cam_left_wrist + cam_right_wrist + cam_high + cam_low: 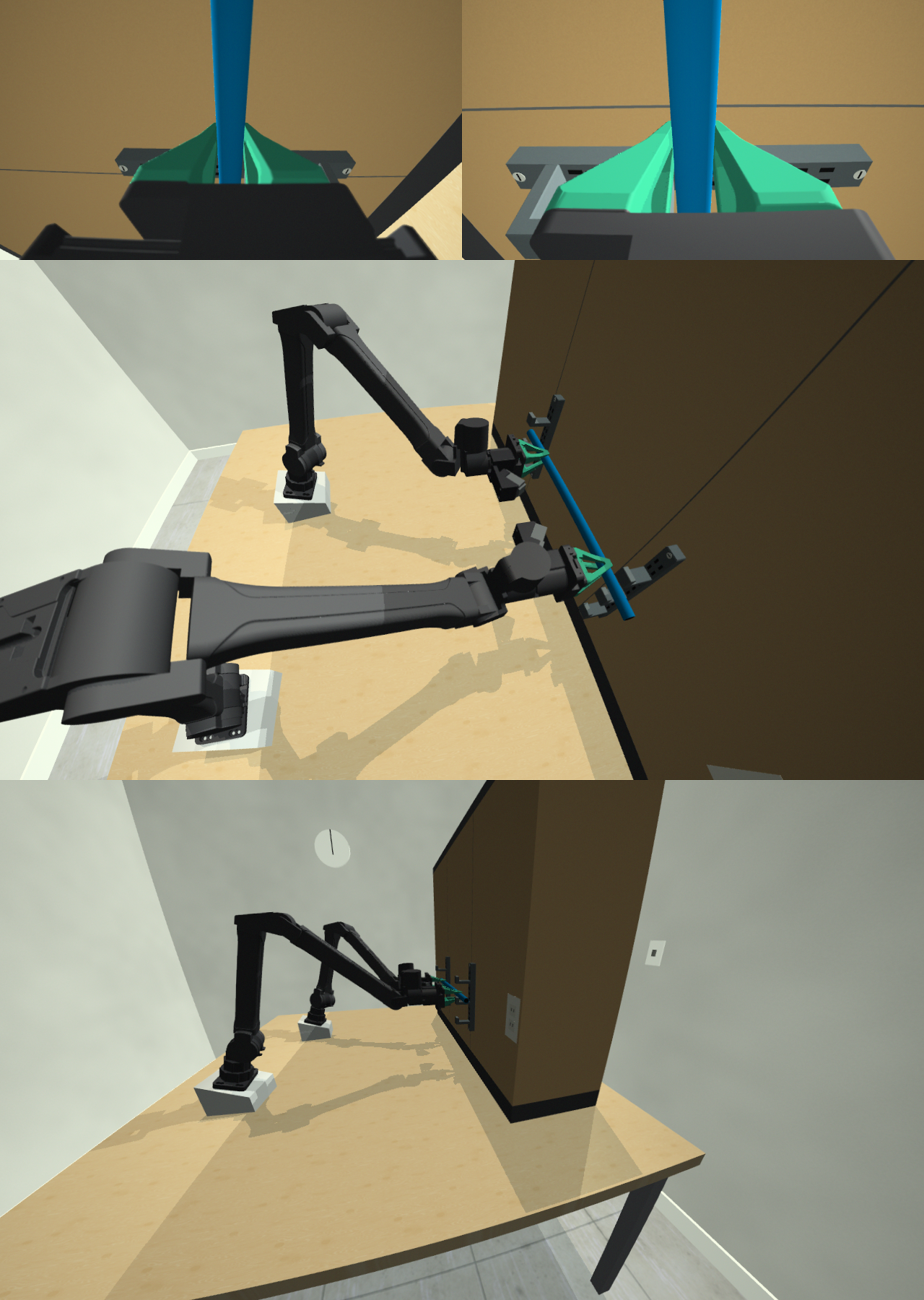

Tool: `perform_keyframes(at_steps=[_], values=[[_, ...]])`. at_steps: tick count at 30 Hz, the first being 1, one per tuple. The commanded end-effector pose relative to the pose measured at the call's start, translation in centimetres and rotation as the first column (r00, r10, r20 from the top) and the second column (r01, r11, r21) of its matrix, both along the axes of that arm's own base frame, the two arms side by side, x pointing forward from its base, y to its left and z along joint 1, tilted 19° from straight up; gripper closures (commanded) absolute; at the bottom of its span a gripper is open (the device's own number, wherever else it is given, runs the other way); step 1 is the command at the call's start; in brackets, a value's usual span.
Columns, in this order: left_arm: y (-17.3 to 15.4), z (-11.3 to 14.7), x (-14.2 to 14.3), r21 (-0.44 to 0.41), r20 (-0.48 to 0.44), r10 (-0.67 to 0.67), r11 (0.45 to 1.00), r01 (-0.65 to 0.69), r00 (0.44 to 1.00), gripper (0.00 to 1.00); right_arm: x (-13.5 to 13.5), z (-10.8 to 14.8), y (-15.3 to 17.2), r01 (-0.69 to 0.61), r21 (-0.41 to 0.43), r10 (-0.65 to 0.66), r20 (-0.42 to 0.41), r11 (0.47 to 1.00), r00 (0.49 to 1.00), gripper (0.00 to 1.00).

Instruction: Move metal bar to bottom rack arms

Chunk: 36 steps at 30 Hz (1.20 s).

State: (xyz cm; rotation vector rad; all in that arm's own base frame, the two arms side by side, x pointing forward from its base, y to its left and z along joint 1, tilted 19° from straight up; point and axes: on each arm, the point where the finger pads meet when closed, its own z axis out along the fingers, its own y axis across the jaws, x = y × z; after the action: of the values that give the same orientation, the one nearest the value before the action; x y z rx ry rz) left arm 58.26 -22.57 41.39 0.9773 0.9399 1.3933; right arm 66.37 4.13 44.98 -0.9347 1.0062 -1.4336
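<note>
Both the green-fingered left gripper (546,453) (437,978) (230,129) and right gripper (609,565) (457,994) (693,131) clamp the blue metal bar (574,512) (463,997) (232,65) (693,65), long axis eleven-to-five o'clock in the top view.

Top view: from high, oblique, near the arms. Exterior: farther back, side-on; both share table (413,518) (362,1181). Wrist views: close, facing panel (90,72) (552,65).
</note>
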Motion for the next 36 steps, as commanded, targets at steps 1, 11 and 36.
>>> perform_keyframes(at_steps=[1,11,36], values=[[1.4,3.7,-0.8,-0.055,0.064,0.008,0.998,-0.005,0.998,1.0,0.4,4.6,0.4,-0.005,0.014,0.004,0.079,1.0,0.997,1.0],[1.4,4.0,-0.9,-0.055,0.064,0.008,0.998,-0.005,0.998,1.0,0.5,4.9,0.4,-0.005,0.014,0.004,0.079,1.0,0.997,1.0],[1.1,5.2,-1.3,-0.055,0.064,0.008,0.998,-0.005,0.998,1.0,0.1,6.3,0.3,-0.005,0.014,0.004,0.079,1.0,0.997,1.0]])
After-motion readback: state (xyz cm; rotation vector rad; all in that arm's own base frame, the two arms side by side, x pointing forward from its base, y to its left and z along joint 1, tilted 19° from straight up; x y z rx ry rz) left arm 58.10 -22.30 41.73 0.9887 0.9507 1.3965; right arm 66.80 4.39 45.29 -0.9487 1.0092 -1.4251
